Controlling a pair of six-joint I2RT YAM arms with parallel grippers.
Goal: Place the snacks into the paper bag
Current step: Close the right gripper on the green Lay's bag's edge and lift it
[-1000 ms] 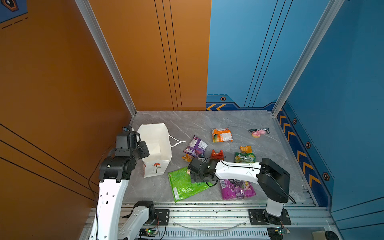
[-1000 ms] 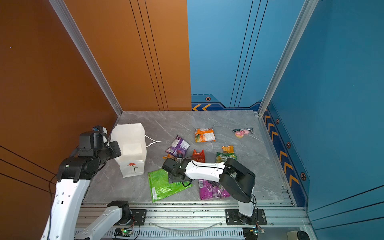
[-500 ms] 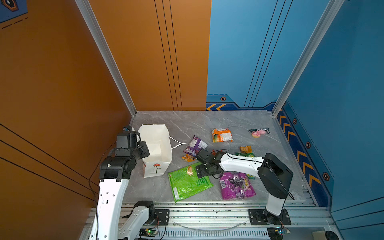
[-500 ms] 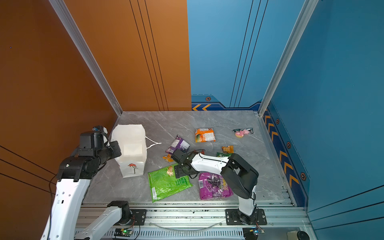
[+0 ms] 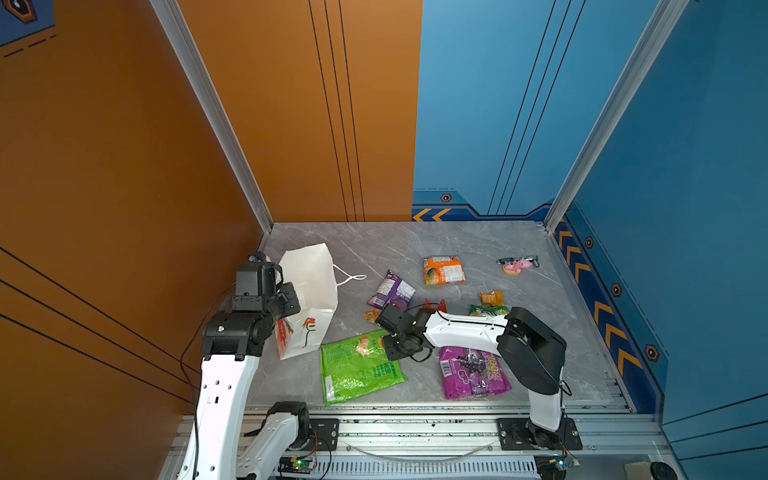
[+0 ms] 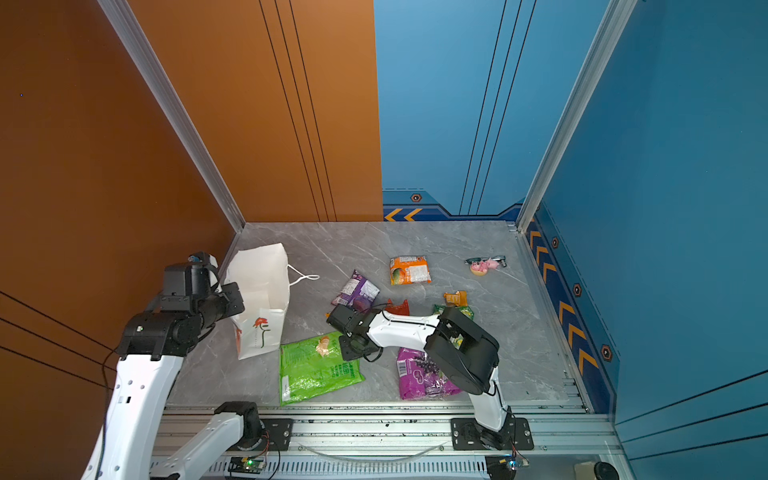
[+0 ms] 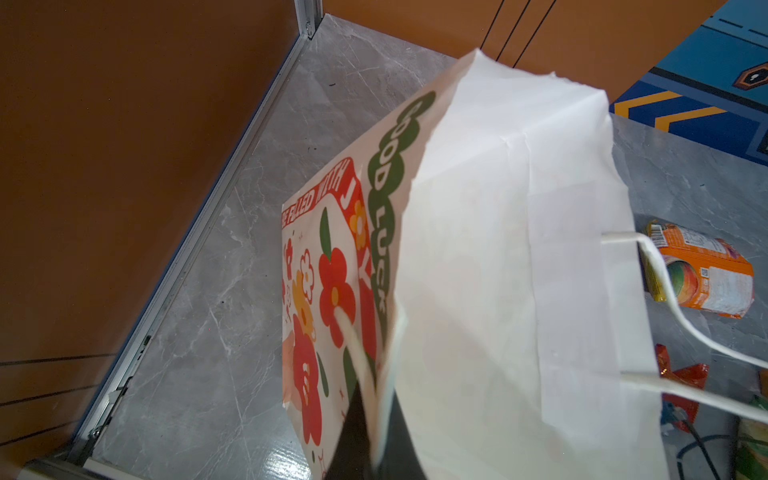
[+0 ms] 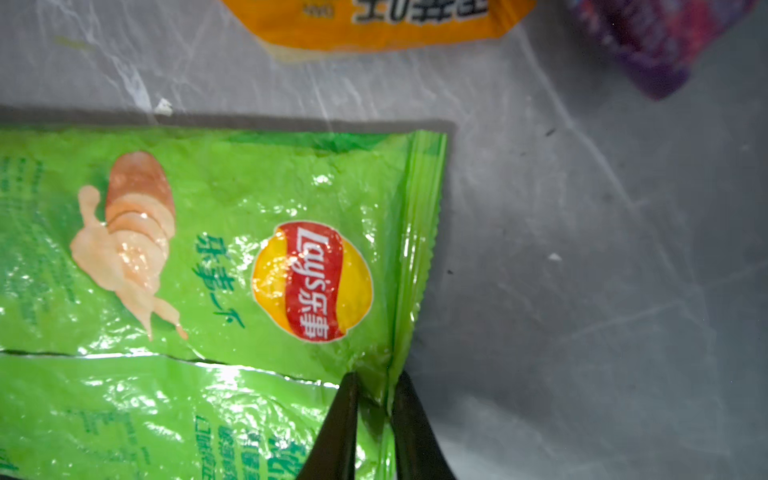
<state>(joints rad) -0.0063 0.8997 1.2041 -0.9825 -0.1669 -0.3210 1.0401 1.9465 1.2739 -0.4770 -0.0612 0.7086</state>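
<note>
I'm starting to pinch the large green packet [image 5: 359,365], at six o'clock on the table [image 5: 415,245], by its sealed edge with my right gripper [image 8: 376,380], my left gripper [image 7: 376,415] is clamping the paper bag [image 5: 309,282] by its rim at nine o'clock, and the other snacks [image 5: 443,270] are lying outside it, so I'm judging nothing bagged yet.

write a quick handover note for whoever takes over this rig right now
Left gripper: shut on the rim of the paper bag, which stands with its mouth open.
Right gripper: closing on a corner of the large green packet, which lies on the table.
Done: no snack seen in the bag.
Left: bag the green packet, then the magenta packet, purple packet, orange packet, small red packet, green-yellow packet and tiny orange packets. Leave the pink toy.
</note>
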